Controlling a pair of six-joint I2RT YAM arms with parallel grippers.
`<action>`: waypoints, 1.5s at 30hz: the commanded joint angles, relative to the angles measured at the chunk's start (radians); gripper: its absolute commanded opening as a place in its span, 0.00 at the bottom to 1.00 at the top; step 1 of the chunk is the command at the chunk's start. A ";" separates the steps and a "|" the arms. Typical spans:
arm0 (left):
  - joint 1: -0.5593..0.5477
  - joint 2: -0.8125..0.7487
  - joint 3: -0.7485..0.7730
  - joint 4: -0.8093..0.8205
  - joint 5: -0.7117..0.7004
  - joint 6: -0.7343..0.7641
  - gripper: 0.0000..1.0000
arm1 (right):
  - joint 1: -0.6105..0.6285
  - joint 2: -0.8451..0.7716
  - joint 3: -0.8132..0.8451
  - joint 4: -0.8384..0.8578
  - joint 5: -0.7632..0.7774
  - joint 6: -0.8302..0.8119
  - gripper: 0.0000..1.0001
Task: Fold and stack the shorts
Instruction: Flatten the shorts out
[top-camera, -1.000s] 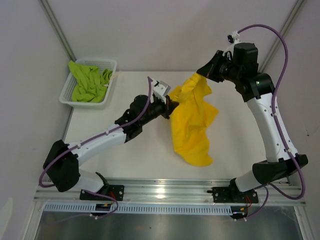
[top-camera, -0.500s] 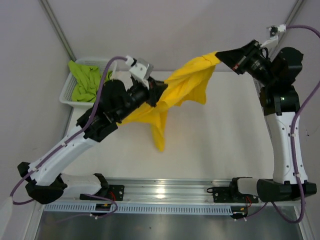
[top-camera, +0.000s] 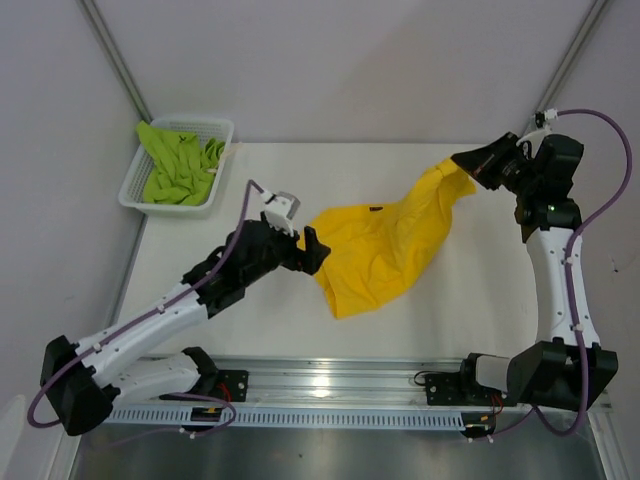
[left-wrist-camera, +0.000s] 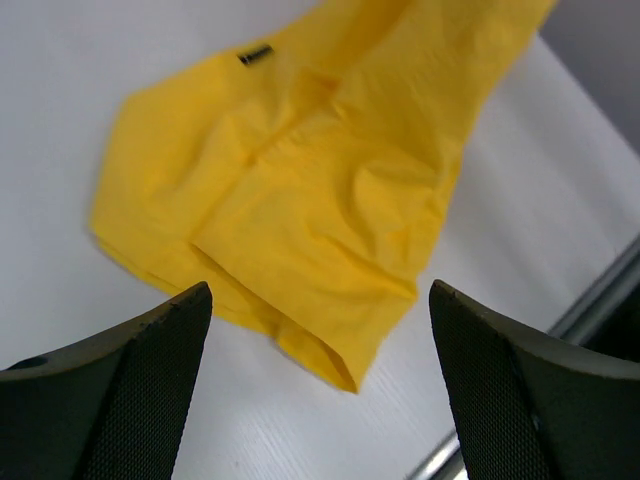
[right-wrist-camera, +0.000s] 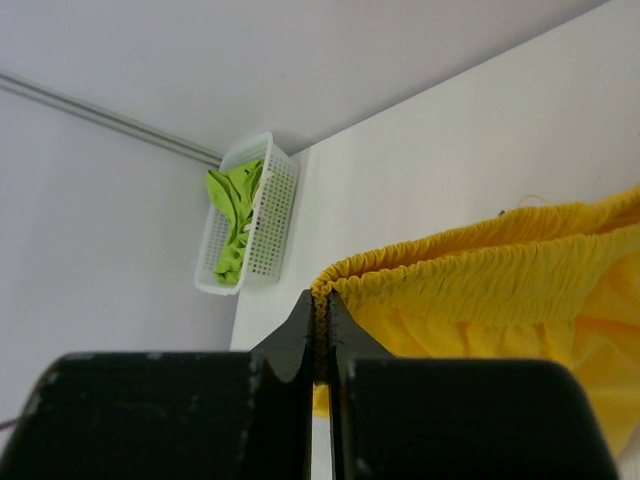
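The yellow shorts (top-camera: 385, 250) lie mostly flat on the white table (top-camera: 480, 300), with their right end lifted. My right gripper (top-camera: 462, 162) is shut on their elastic waistband (right-wrist-camera: 322, 300), above the table's back right. My left gripper (top-camera: 312, 250) stands open just left of the shorts' near-left edge, holding nothing. In the left wrist view the yellow shorts (left-wrist-camera: 300, 180) spread out beyond the wide-apart fingers (left-wrist-camera: 150, 340), a hem corner pointing toward me. The lime green shorts (top-camera: 178, 165) lie crumpled in the basket.
The white mesh basket (top-camera: 128, 190) stands at the table's back left corner, also seen in the right wrist view as the basket (right-wrist-camera: 270, 225). A metal rail (top-camera: 330, 380) runs along the near edge. Walls close in at the back and both sides.
My left gripper has opened and let go of the yellow shorts. Both arms came down, and the shorts went from hanging stretched in the air to lying on the table.
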 joint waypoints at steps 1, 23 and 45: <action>0.086 -0.066 -0.025 0.109 0.061 -0.040 0.90 | -0.003 -0.081 -0.016 0.013 0.023 -0.085 0.00; 0.216 0.190 -0.273 0.408 0.288 -0.265 0.62 | -0.006 -0.107 -0.199 -0.006 0.115 -0.138 0.00; 0.330 0.672 -0.101 0.689 0.409 -0.426 0.51 | -0.006 -0.196 -0.343 0.048 0.114 -0.147 0.00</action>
